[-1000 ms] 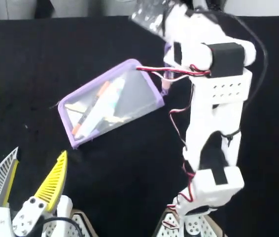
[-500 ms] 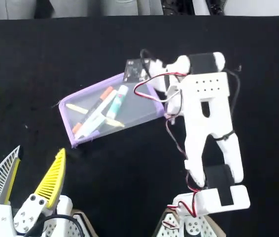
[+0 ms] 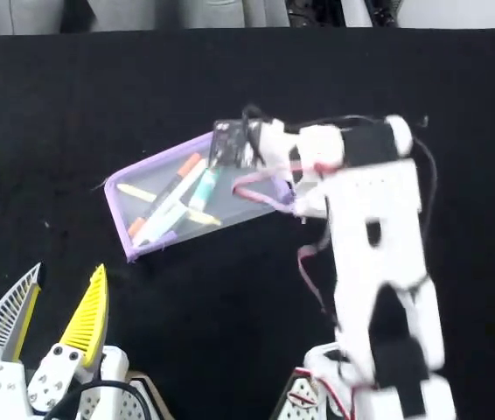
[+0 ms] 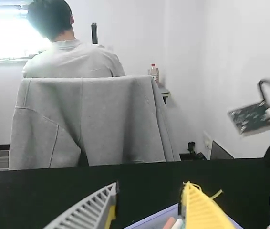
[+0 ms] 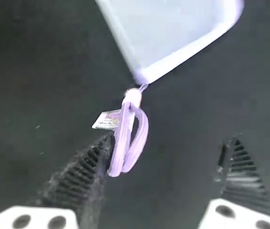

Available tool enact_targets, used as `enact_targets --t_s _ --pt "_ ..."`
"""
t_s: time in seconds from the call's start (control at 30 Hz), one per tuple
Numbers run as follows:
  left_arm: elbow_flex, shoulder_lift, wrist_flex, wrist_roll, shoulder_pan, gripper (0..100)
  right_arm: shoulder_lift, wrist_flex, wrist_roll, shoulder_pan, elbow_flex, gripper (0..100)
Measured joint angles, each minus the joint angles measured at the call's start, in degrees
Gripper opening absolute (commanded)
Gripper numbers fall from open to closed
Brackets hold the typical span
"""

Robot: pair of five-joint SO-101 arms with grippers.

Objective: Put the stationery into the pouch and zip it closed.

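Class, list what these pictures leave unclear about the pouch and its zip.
Zip state: in the high view the right arm covers the pouch at its strap end.
Pouch contents: the right wrist view's edge cuts the pouch off.
Pen count: the pens overlap, too small in the high view.

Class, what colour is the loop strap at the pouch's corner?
The loop strap is lilac, best seen in the right wrist view.

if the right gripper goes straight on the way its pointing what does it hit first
Most likely the purple loop strap, which lies just ahead, beside one finger of the open right gripper. Beyond it is the corner of the pouch. Depth is unclear, so the gripper might pass above the strap.
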Motion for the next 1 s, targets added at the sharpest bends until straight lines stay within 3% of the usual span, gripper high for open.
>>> enact_targets --t_s 0.1,0.23,0.37,0.5,0.77,1.0 --pt "0.0 0.0 0.0 0.0 0.0 18 -8.9 0.0 0.0 -3.1 0.0 35.0" --pt "0.0 0.0 1.7 0.0 0.0 4 -22.3 -0.1 0.0 -3.7 0.0 35.0" --pt "0.0 0.0 2.5 0.0 0.0 3 -35.2 -0.2 -0.5 -3.9 0.0 34.9" --pt "0.0 0.0 2.7 0.1 0.0 3 -45.9 -1.4 -6.5 -4.4 2.5 32.3" --pt "-0.1 -0.4 5.1 0.2 0.0 3 -63.8 -9.1 -19.4 2.7 20.9 6.8" --pt "-0.1 -0.4 8.7 0.2 0.0 3 -84.0 -20.7 -33.4 8.4 42.1 4.8"
